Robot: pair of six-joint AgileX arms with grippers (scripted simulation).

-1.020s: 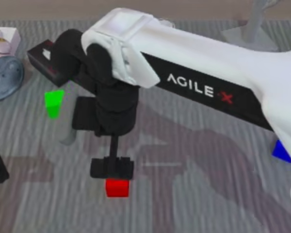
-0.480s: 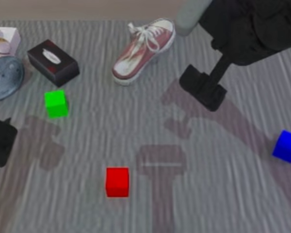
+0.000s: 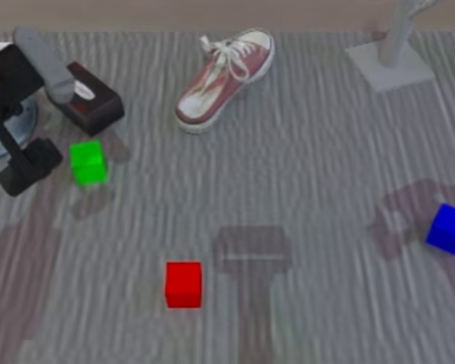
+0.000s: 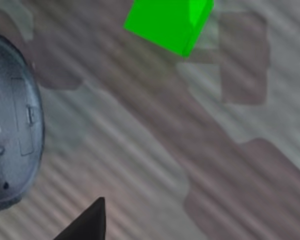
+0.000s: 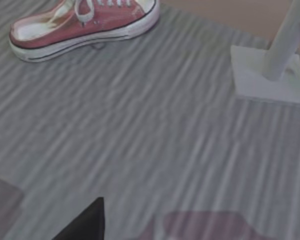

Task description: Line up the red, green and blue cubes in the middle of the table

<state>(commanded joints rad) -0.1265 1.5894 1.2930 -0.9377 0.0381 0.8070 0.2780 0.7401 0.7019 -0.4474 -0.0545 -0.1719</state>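
Left claw: just left of the green cube — opening cannot be told, nothing seen in its hold.
Green cube: table left side, slightly skewed.
Red cube: near centre, square-on.
Blue cube: far right edge.

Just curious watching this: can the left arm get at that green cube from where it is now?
Probably yes. The left gripper hovers right beside the green cube, on its left, with only bare table between them. The black tissue box sits behind the cube, apart from it.
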